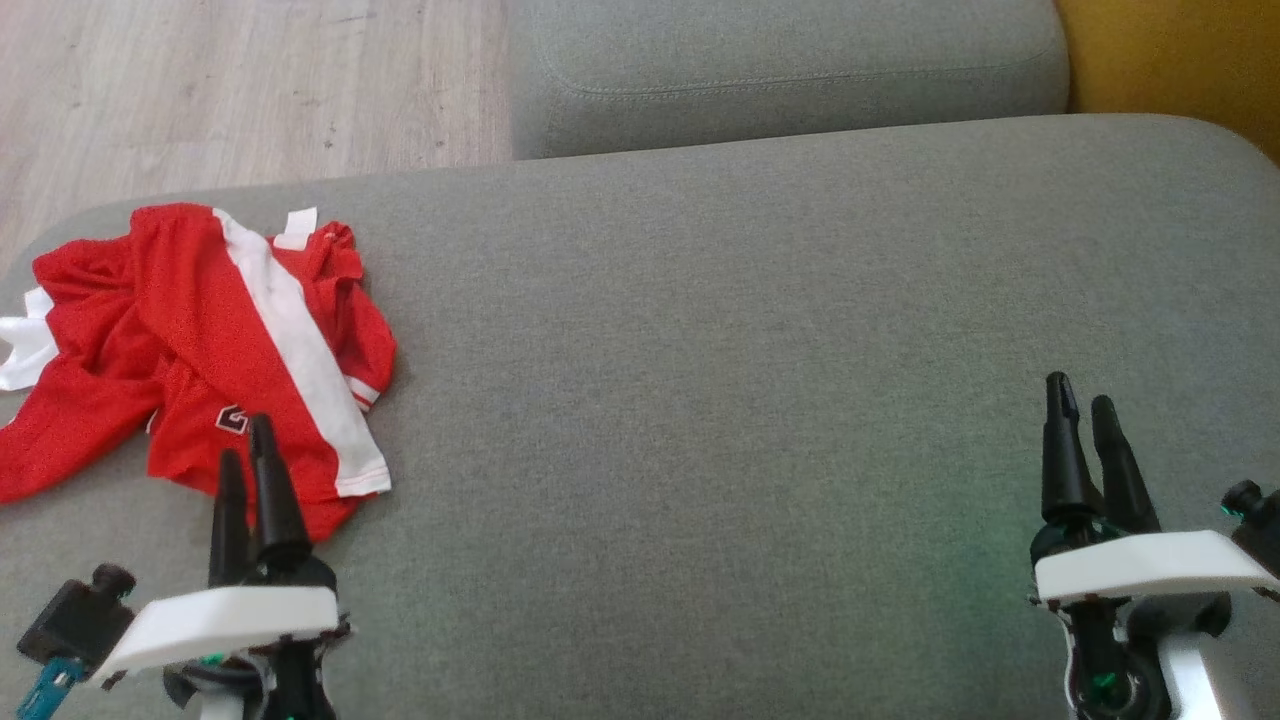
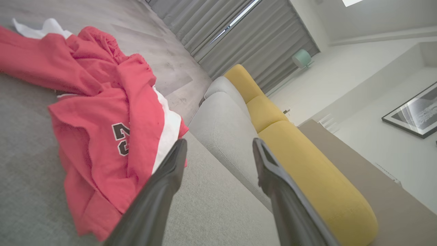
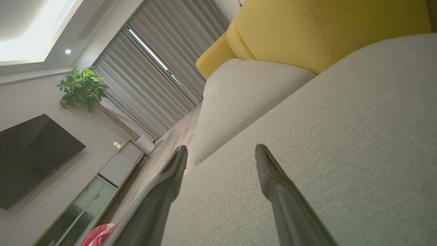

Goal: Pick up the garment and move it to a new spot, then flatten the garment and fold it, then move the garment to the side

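The garment (image 1: 200,340) is a red jersey with a white stripe and a dark printed number, lying crumpled at the left end of the grey sofa seat (image 1: 700,400). My left gripper (image 1: 247,440) stands open just over its near edge, nothing between the fingers. In the left wrist view the garment (image 2: 102,119) lies left of the open left gripper (image 2: 218,145). Far to the right, my right gripper (image 1: 1082,392) is open above bare cushion. The right wrist view has the open right gripper (image 3: 222,150) and a scrap of the garment (image 3: 99,234) at its bottom edge.
A second grey cushion (image 1: 790,70) sits behind the seat, with a yellow cushion (image 1: 1170,55) at the far right. Wooden floor (image 1: 240,90) lies beyond the seat's left and back edge. A wide stretch of grey seat spreads between the two grippers.
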### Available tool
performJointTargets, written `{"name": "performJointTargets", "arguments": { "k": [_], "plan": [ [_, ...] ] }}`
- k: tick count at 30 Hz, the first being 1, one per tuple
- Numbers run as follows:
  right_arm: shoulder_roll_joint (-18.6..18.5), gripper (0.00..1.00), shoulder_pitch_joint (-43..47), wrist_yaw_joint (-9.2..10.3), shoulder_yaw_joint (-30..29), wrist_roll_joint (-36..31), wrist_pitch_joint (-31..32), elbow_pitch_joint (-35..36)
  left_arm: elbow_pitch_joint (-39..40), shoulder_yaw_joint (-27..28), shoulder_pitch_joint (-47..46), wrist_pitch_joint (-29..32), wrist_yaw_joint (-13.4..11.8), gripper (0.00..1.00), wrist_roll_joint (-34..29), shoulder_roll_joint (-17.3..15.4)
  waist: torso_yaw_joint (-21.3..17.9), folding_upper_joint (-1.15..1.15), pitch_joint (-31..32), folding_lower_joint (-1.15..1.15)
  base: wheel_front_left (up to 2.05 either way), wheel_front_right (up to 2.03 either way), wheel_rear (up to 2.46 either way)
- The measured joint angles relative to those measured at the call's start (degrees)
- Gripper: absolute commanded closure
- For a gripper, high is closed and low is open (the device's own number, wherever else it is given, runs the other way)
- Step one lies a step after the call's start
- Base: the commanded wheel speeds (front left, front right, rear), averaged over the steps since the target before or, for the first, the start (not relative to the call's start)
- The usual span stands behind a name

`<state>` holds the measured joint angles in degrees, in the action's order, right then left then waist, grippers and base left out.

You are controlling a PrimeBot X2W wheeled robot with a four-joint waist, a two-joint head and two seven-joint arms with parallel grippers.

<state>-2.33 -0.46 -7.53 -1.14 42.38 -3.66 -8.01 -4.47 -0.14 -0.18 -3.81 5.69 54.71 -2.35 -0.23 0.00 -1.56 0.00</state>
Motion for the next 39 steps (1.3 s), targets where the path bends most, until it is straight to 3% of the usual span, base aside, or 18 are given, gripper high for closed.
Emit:
{"name": "performJointTargets", "arguments": {
  "k": [17,25,39],
  "plan": [
    [0.0,0.00,0.0,0.00,0.5,-15.2,-2.9,1.8,2.7,-6.2,0.0,-2.9,-2.4,0.00,-20.9,-0.1,0.1,0.00,-0.9,0.00,0.00,0.00,0.00],
    [0.0,0.00,0.0,0.00,1.1,-21.6,-4.4,2.8,1.3,-9.8,0.0,-4.2,-6.4,0.00,-28.4,-1.5,0.4,0.00,-1.0,0.00,0.00,0.00,0.00],
    [0.0,0.00,0.0,0.00,2.9,-32.1,-6.5,3.7,1.8,-15.2,-0.8,-6.2,-12.3,0.00,-35.8,-4.3,-0.1,0.00,-1.2,0.00,0.00,0.00,0.00]
  ]
}}
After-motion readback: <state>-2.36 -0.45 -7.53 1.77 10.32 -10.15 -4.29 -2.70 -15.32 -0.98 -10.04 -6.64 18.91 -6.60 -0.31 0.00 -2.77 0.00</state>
